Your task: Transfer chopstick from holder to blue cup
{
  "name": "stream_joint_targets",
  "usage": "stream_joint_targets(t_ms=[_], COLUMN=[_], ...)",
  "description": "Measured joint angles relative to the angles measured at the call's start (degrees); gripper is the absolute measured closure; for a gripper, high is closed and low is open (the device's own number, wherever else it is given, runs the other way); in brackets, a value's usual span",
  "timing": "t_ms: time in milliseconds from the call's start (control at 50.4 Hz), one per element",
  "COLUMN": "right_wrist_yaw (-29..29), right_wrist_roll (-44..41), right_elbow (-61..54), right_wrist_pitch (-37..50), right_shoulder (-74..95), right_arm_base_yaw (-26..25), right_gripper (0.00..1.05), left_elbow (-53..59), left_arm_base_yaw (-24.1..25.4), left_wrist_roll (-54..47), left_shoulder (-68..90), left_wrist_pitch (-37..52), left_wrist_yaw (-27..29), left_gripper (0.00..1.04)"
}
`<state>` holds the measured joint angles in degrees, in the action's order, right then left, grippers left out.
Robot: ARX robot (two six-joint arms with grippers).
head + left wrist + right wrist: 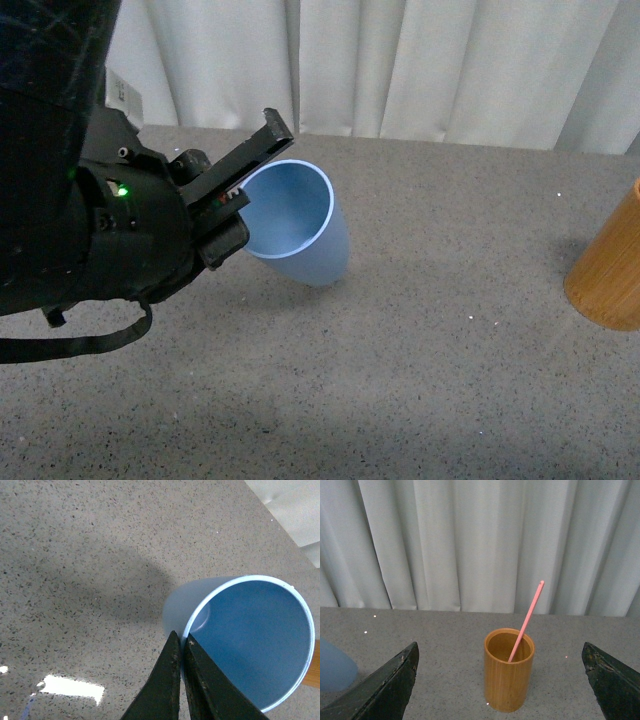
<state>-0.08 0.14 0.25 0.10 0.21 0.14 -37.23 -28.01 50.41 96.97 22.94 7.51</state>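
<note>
The light blue cup (300,225) is tilted, its mouth turned toward the camera and its base near the table. My left gripper (245,180) is shut on its rim, one finger inside and one outside; the pinch shows in the left wrist view on the blue cup (250,635) at my left gripper (182,642). The orange-brown holder (509,669) stands upright with one pink chopstick (526,620) leaning out of it. My right gripper (502,680) is open, its fingers wide on either side of the holder and short of it. The holder (610,270) also shows at the right edge of the front view.
A grey speckled tabletop (400,380) runs back to a white curtain (400,60). A bright reflection patch (72,689) lies on the table near the left gripper. The blue cup's side (335,670) shows at the edge of the right wrist view.
</note>
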Motion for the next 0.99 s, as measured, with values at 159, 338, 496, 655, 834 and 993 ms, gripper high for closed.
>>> stream_joint_targets(t_ms=[159,338,496,655,834,993], right_wrist_yaw=[0.00,0.00,0.00,0.00,0.00,0.00], right_wrist_roll=[0.00,0.00,0.00,0.02,0.02,0.00], right_elbow=[0.00,0.00,0.00,0.00,0.00,0.00], right_wrist_pitch=[0.00,0.00,0.00,0.00,0.00,0.00], right_shoulder=[0.00,0.00,0.00,0.00,0.02,0.00], right_arm_base_yaw=[0.00,0.00,0.00,0.00,0.00,0.00], right_gripper=[0.10,0.10,0.10,0.10,0.10,0.10], left_elbow=[-1.25,-3.26,-4.68,-5.49,-6.47,-7.13], left_arm_base_yaw=[-1.53,-3.58,-5.07,-5.22,-5.42,-5.95], left_wrist_roll=[0.87,0.96,0.96,0.92,0.70,0.66], left_shoulder=[1.68,2.86,4.33,5.53,6.32,6.62], left_wrist_pitch=[-0.09,-1.07,-2.27,-3.02,-4.15,-4.59], left_wrist_yaw=[0.52,1.53,2.49,3.21,4.22,4.39], left_gripper=[1.01,1.01,1.01,1.01,1.01,1.01])
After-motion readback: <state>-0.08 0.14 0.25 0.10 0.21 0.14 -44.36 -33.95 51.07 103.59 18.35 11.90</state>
